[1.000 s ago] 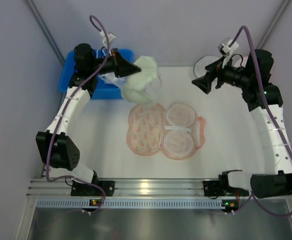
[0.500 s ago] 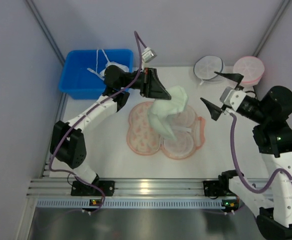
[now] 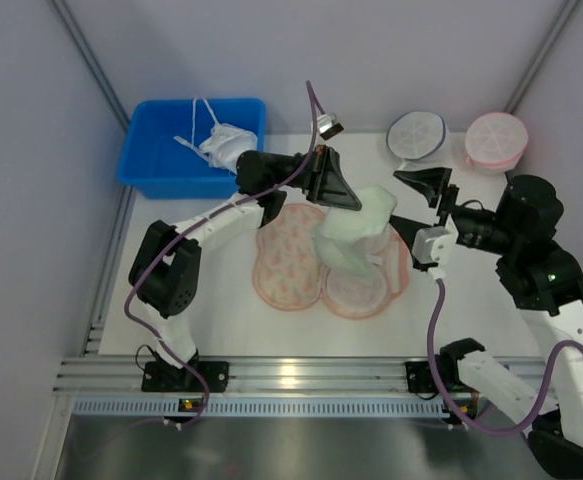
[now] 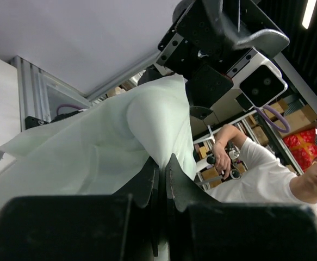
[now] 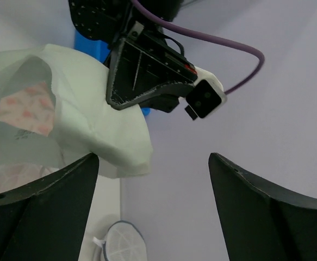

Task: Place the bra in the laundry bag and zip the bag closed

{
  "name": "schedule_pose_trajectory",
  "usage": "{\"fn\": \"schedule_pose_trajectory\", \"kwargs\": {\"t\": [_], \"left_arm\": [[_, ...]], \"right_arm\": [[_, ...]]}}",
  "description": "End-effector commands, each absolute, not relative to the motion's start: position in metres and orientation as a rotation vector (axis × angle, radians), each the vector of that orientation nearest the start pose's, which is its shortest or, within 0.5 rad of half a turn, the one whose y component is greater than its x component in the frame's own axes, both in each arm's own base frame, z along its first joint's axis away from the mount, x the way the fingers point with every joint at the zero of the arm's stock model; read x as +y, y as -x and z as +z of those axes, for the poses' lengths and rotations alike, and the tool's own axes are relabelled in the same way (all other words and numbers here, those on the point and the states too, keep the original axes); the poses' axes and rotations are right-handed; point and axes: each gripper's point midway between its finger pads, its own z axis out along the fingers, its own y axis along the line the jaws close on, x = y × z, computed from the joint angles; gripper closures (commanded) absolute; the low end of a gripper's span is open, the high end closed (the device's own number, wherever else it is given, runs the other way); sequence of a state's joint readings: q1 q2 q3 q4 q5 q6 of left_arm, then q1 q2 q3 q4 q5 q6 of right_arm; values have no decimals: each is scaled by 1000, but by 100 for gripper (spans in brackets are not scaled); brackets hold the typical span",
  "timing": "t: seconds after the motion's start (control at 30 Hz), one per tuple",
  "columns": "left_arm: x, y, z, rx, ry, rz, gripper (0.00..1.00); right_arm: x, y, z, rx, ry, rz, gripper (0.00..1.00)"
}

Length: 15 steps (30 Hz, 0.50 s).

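Note:
The pale green bra [image 3: 359, 235] hangs from my left gripper [image 3: 349, 197], which is shut on its top edge. It dangles over the right, mesh-lined half of the open peach-pink laundry bag [image 3: 289, 258], which lies flat on the table. In the left wrist view the fingers [image 4: 175, 182] pinch the bra [image 4: 115, 141]. My right gripper [image 3: 423, 212] is open and empty, just right of the bra. In the right wrist view its gripper [image 5: 154, 160] is wide open, with the bra [image 5: 93, 128] at its left finger and the bag's floral print [image 5: 25, 106] showing behind the fabric.
A blue bin [image 3: 161, 160] at the back left holds a white string-strap bra [image 3: 221, 146]. A round white mesh pouch [image 3: 417, 133] and a round pink mesh pouch [image 3: 496, 140] lie at the back right. The white pouch also shows in the right wrist view [image 5: 123, 242].
My left gripper has carried the bra from beside the blue bin rightward to above the bag. My right arm has swung in, and its open gripper has come close to the bra.

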<state>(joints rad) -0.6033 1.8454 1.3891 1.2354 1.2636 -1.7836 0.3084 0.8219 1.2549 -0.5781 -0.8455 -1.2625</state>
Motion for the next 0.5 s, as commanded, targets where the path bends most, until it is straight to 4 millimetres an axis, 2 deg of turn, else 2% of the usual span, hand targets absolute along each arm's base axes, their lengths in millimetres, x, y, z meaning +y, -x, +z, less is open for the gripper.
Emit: {"fn": "schedule_pose_trajectory", "kwargs": {"t": [0.0,0.03,0.13,0.17,0.2,0.27,0.3,0.37,0.4,0.47], "left_arm": [[-362,-188,409,1385,-1057,-2282,100],[-363,-185,408,1388,-1066,-2288,100],[-365,-180,406,1394,-1082,-2295,100],[-365,-179,404,1397,-1086,-2295,100],[-365,-179,403,1401,-1082,-2298,100],[-366,-181,400,1403,-1081,-2295,100],[-366,-180,400,1391,-1087,-2287,94],[-366,-181,401,1375,-1099,-2272,79],[-366,-183,400,1368,-1108,-2258,65],[-365,-187,398,1383,-1101,-2245,56]], "right_arm": [[194,-191,399,541,1665,31,19],[195,-192,392,538,1683,33,20],[204,-190,388,526,1682,54,27],[207,-192,396,504,1661,41,31],[209,-191,396,504,1662,45,43],[210,-194,396,513,1672,36,57],[210,-196,399,526,1671,24,73],[208,-199,400,576,1655,38,92],[207,-200,404,590,1648,34,100],[204,-201,404,625,1635,38,100]]}}
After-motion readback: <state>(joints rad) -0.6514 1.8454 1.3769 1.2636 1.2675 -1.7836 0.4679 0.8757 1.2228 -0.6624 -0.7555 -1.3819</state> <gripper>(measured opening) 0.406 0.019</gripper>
